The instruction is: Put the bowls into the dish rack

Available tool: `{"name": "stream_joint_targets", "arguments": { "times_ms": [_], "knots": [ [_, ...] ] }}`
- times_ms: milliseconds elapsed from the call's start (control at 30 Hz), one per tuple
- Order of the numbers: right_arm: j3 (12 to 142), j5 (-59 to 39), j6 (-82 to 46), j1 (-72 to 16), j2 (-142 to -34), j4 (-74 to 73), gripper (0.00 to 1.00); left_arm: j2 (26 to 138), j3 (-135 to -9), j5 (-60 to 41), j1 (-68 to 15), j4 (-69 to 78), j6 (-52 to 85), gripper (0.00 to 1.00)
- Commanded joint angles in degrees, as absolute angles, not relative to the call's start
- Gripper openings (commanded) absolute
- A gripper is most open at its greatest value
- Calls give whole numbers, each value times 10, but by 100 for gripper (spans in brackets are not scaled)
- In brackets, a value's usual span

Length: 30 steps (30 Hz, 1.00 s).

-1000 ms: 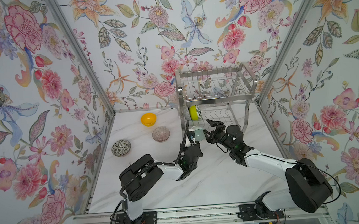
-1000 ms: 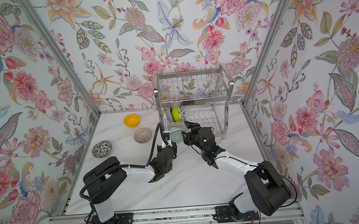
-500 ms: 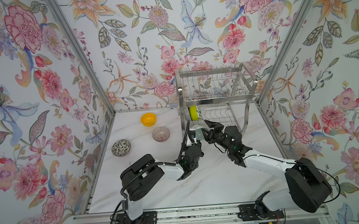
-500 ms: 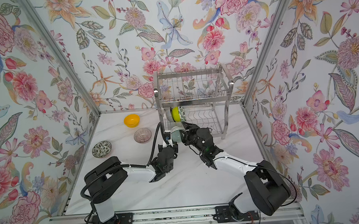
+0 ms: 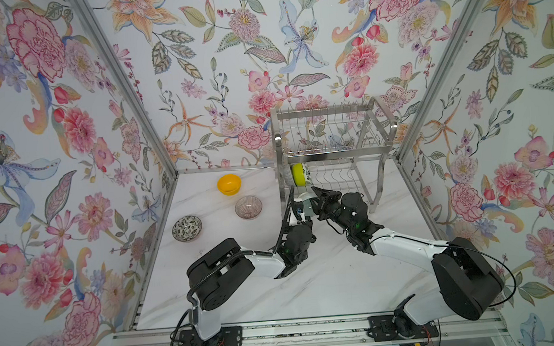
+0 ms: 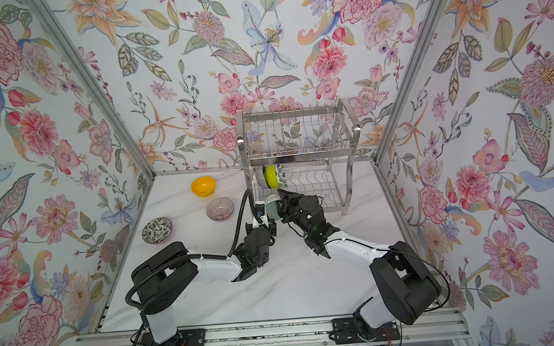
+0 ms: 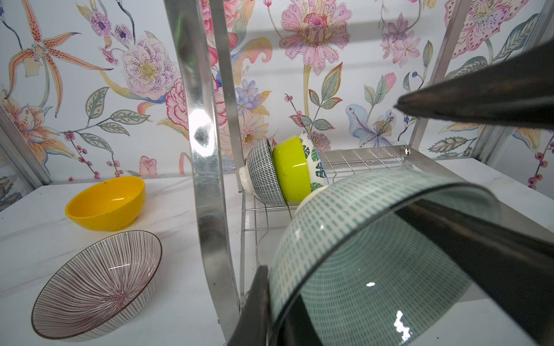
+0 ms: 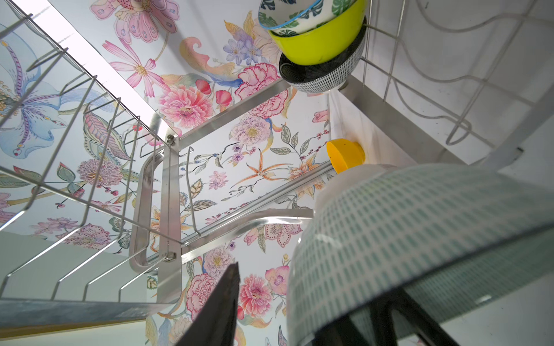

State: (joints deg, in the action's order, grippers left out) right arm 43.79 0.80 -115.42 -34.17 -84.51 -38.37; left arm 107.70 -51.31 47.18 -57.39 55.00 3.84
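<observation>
A: Where does everything sit?
B: At the white marble table's point(image 5: 327, 287) far right corner: a shiny 2-tier steel wire dish rack point(image 5: 330, 150), 3 nested bowls point(image 7: 290, 167) on edge in its lower tier.
A: The pale green dashed bowl point(image 7: 359, 227)?
B: Aloft, just beside the rack's near left leg. Left fingers point(image 7: 254, 302) clamp its rim; right fingers point(image 8: 215, 308) straddle it, parted.

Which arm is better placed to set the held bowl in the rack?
Right, probably: the right gripper straddles the bowl before the rack's lower shelf; the left gripper grips it beside the leg.
</observation>
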Motion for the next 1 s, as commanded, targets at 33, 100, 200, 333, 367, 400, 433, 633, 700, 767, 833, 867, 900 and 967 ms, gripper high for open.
{"name": "stream_joint_targets", "arguments": {
  "times_ms": [33, 100, 200, 333, 367, 400, 433, 633, 700, 767, 833, 867, 900, 967],
  "knots": [
    [447, 20, -1148, -345, -852, -374, 30, 1077, -527, 486, -581, 594, 34, 0],
    [447, 20, -1143, -347, -855, -369, 28, 1076, -525, 485, -581, 595, 35, 0],
    [444, 20, -1143, -347, -861, -373, 21, 1074, -521, 487, -581, 599, 34, 0],
    [444, 18, -1136, -348, -865, -373, 10, 1069, -518, 489, -583, 606, 30, 0],
    [445, 18, -1134, -348, -865, -372, 7, 1069, -517, 490, -584, 606, 28, 0],
    [446, 19, -1129, -349, -864, -370, 5, 1067, -517, 491, -584, 606, 28, 0],
    [447, 20, -1124, -349, -863, -367, 3, 1066, -516, 492, -584, 606, 28, 0],
    [456, 32, -1074, -351, -846, -332, 0, 1058, -512, 494, -584, 598, 46, 6],
    [458, 34, -1065, -352, -846, -333, 0, 1055, -511, 494, -584, 595, 52, 12],
    [456, 31, -1058, -352, -851, -355, 0, 1052, -508, 496, -584, 594, 56, 22],
    [460, 24, -1041, -353, -857, -374, 0, 1049, -508, 495, -584, 595, 59, 28],
    [468, 19, -1031, -353, -858, -368, 0, 1048, -506, 495, -584, 595, 58, 30],
    [474, 17, -1023, -355, -858, -362, 0, 1046, -505, 495, -584, 595, 59, 32],
    [482, 18, -1010, -356, -858, -353, 0, 1041, -502, 495, -584, 594, 60, 36]
  ]
}}
